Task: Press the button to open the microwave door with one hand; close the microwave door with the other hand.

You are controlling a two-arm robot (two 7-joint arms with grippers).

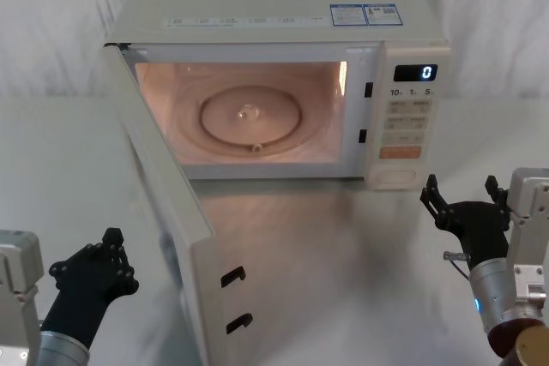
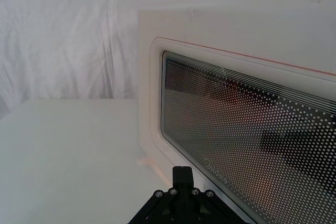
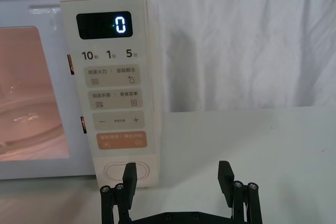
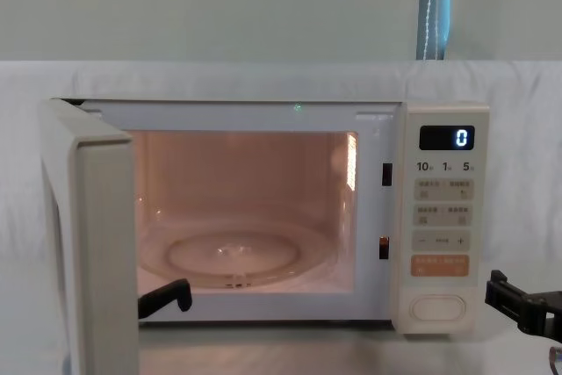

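Left gripper: my black left gripper (image 1: 110, 250) sits low at the left of the counter, just outside the open door; its jaws are closed.
Door: the wide cream microwave door with the dark dotted window (image 1: 167, 203) stands swung out on its left hinge, edge-on toward me, two black latch hooks showing on its free edge. The left wrist view looks along its outer face (image 2: 236, 124) from close by.
Door handling: I judge it a stiff, hinged panel that needs no grasp. A flat push on the outer frame near the free edge should swing it easily; the window is the part to spare. A firm last press is likely needed to seat the hooks.
Cavity: lit, with a round glass turntable (image 1: 249, 117) inside.
Button: the large cream pill-shaped key (image 3: 126, 171) lies at the bottom of the control panel, under the orange key (image 3: 121, 140). The door being open, I judge its press done.
Right gripper: my black right gripper (image 3: 178, 178) hovers before the panel, near the button, jaws apart and gripping nothing.
Counter: pale grey counter (image 1: 343, 237).
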